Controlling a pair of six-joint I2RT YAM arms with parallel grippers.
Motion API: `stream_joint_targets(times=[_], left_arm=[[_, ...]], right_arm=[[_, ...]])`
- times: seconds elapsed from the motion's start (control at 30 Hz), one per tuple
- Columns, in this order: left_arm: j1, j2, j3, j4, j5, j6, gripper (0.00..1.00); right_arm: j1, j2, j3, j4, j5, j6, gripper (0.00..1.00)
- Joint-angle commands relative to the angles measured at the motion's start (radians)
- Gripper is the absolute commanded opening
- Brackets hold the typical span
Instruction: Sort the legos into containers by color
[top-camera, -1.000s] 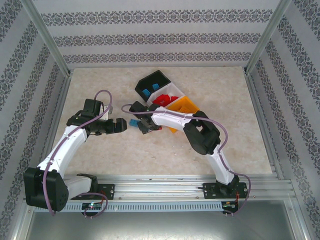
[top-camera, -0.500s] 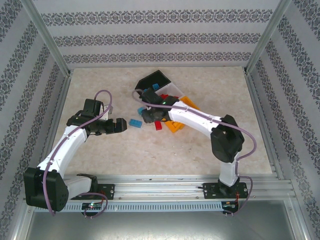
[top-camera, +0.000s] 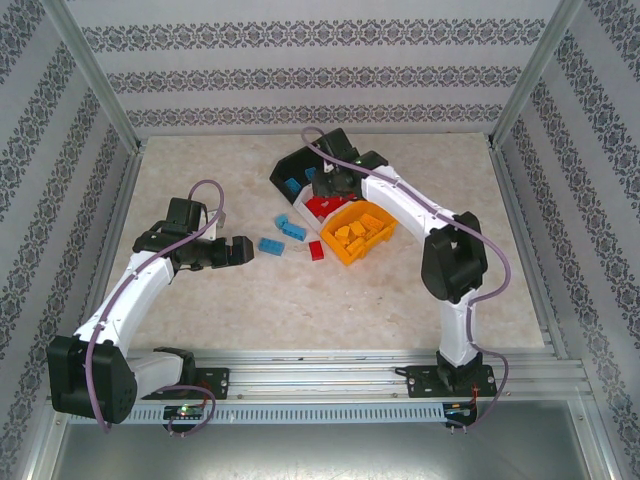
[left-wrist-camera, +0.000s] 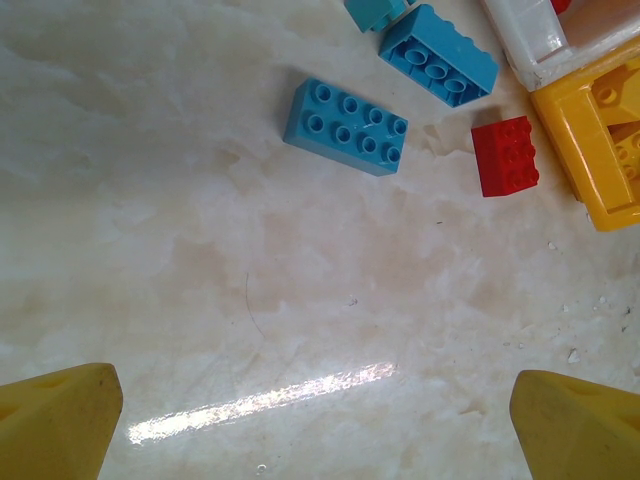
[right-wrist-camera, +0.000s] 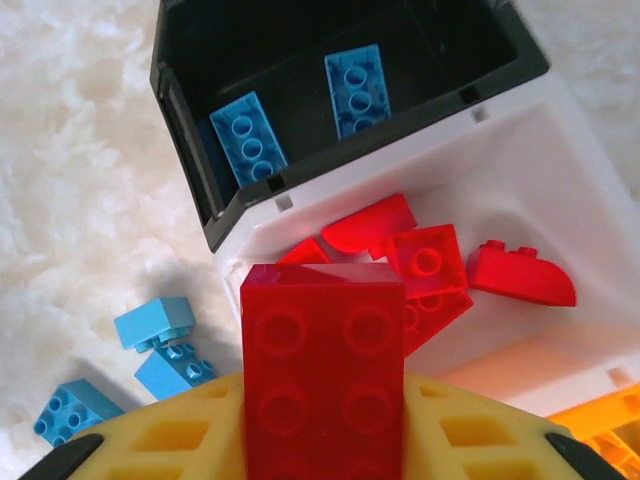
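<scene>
Plastic this hard should be light, stiff and slick, so my right gripper (right-wrist-camera: 322, 440) clamps the red brick (right-wrist-camera: 322, 370) across its smooth long sides. It is glossy, studs up, over the white bin (right-wrist-camera: 540, 180) of reds. My left gripper (left-wrist-camera: 310, 420) hangs wide open near a blue brick (left-wrist-camera: 346, 126).

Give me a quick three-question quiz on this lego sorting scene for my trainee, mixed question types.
1. True or false: the right gripper holds a blue brick.
2. Which colour are the bricks in the black bin? A red, B blue, C yellow.
3. Fill in: the left gripper is ___.
Key: 1 false, it grips a red brick; 2 B; 3 open.
</scene>
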Motion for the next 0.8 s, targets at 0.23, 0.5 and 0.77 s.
stream_joint_targets(times=[0.23,0.5,0.77], left_arm=[[0.011,-0.005,0.001,0.007,0.0,0.013,1.0],[0.011,-0.002,0.001,0.007,0.0,0.014,1.0],[0.012,-0.002,0.003,0.007,0.0,0.015,1.0]], right_arm=[[-0.035,0.074,0.059,-0.022,-0.02,-0.024,0.35],[-0.069,0.145,0.133,-0.05,-0.023,-0.032,0.39],[-0.059,0.054,0.071,-0.053,0.012,-0.037,0.65]])
